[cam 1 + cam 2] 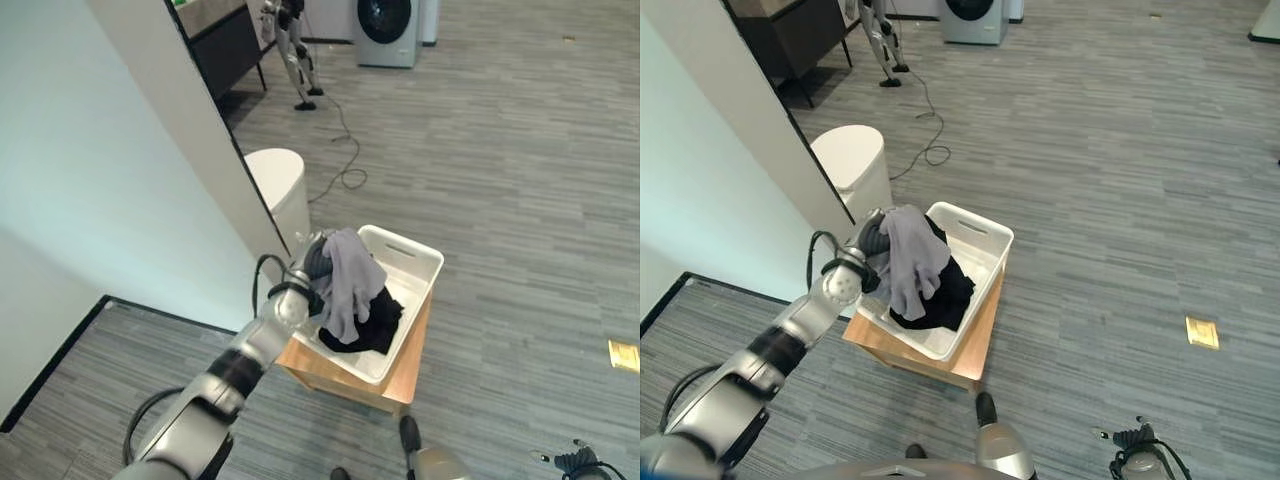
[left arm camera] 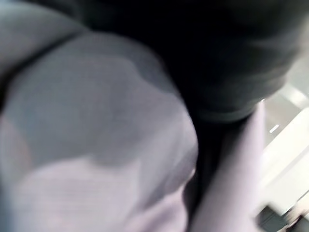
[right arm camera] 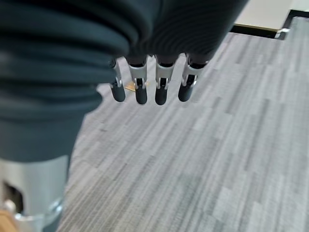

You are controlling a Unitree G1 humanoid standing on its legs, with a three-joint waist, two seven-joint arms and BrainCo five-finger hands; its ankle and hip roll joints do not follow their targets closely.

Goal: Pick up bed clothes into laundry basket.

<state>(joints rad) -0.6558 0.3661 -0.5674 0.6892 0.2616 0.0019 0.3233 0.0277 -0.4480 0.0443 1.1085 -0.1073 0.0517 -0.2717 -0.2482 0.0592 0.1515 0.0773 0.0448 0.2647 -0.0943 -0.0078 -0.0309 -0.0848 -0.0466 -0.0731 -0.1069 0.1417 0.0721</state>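
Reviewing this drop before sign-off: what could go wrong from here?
1. The grey garment hangs from the left hand right at the white basket near rim; released now, part may drape outside.
2. The basket sits on a small wooden stand, near its edge; a push from the arm might shift it.
3. The cloth hides the left hand's fingers, so it may snag on release.

White bin [image 1: 277, 190] by the wall, washer [image 1: 386, 30] far back, and maybe a yellow tag [image 1: 624, 355] on the floor.
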